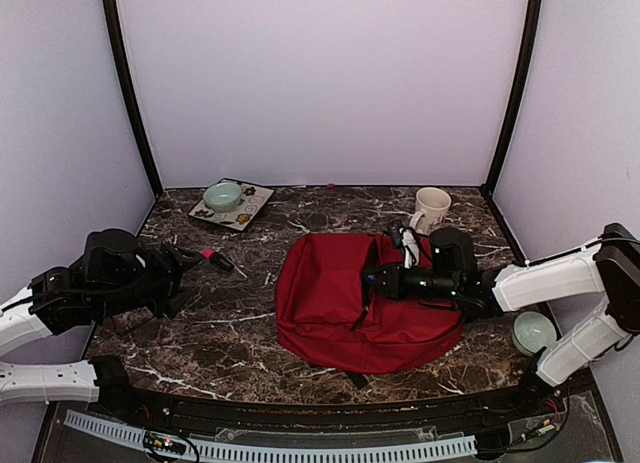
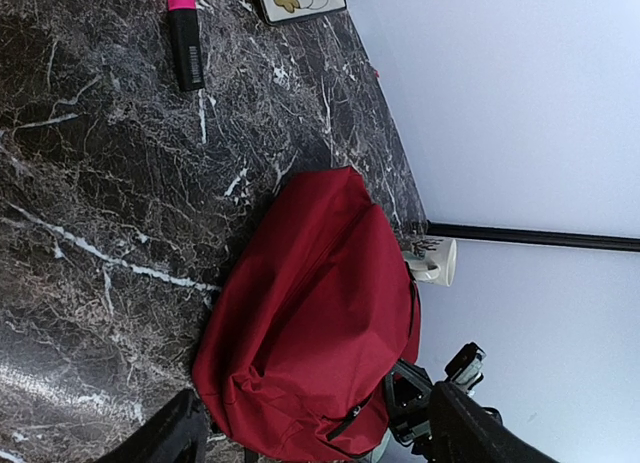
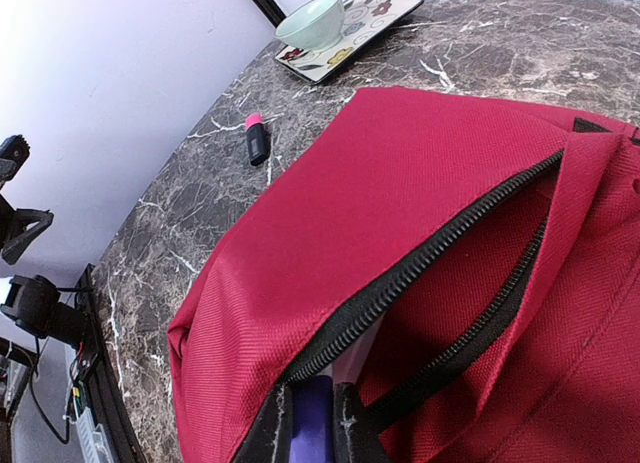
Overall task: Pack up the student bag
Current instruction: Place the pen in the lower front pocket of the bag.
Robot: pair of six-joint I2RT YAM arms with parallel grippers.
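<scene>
Red fabric student bag [image 1: 340,303] lying slumped at centre-right of counter [image 1: 250,333], dark zipper [image 3: 430,253] running across top. Right fingers [image 3: 268,433] standing narrow at bag mouth, pinching purple item [image 3: 312,423], touching bag fabric. Left fingers [image 2: 175,435] spreading wide, holding nothing, hovering apart from bag. Only right wrist view showing zipper gaping; only top view showing green bowl [image 1: 533,332] beside right arm.
</scene>
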